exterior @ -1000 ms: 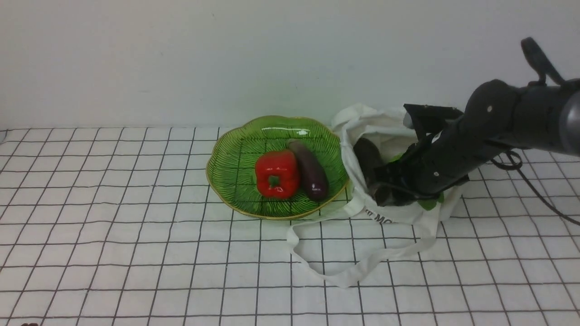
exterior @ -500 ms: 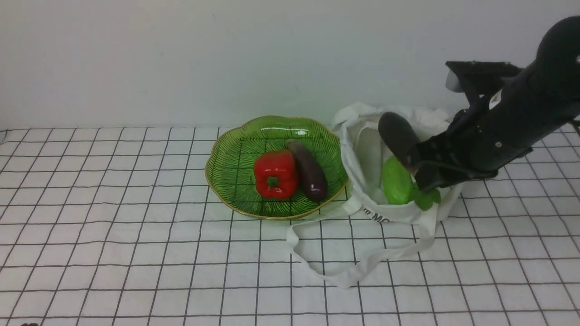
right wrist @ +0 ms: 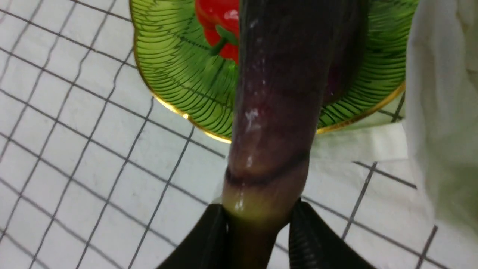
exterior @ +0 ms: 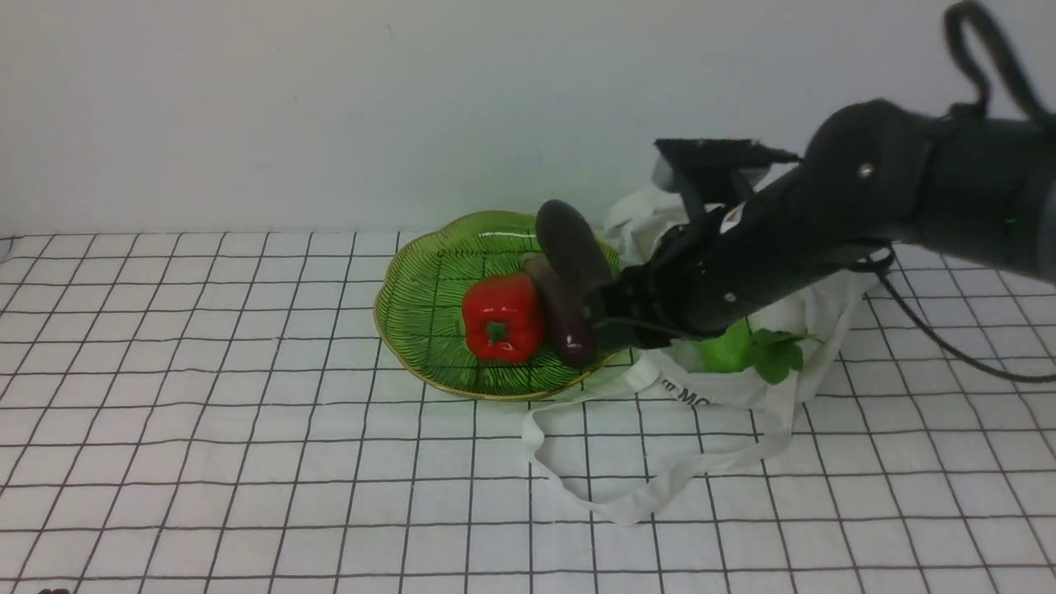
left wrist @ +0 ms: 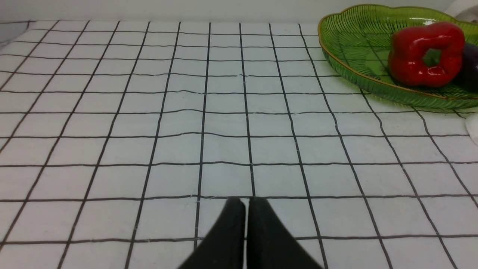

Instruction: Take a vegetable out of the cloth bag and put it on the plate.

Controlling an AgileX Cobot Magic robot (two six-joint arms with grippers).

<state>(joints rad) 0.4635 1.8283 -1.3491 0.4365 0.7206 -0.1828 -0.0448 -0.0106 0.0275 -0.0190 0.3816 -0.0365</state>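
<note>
While the right arm reaches in from the right, its forearm slopes down and leftward across the mouth of the cloth bag (exterior: 742, 394); right gripper (exterior: 597, 318) sits at the right edge of the plate (exterior: 410, 276), jaws narrow and clamped on the pale stub end of the vegetable (exterior: 571, 246); right wrist view confirms it: stub pinched between both fingers of the right gripper (right wrist: 257, 226), dark body of the vegetable (right wrist: 282, 89) running out over the plate; vegetable is out of the bag, tilted up and to the left, held above the plate's right half.
Left gripper (left wrist: 245, 211) hovers low over bare worktop (exterior: 247, 429), fingers together with only a thin slit between them, nothing held; left arm itself not visible from the front.
Plate holds a red pepper (exterior: 503, 318) and a glossy purple eggplant (exterior: 569, 337) lying side by side, touching; bag holds a light green vegetable (exterior: 726, 351) with a leafy sprig (exterior: 777, 356) at its mouth; strap handles (exterior: 627, 505) trail loose on the worktop toward the camera.
Arm covers most of the bag's opening; printed letters cut off by a fold; upper part of the eggplant hidden behind the held vegetable, can't tell if the two touch; pepper mostly blocked in the right wrist view.
</note>
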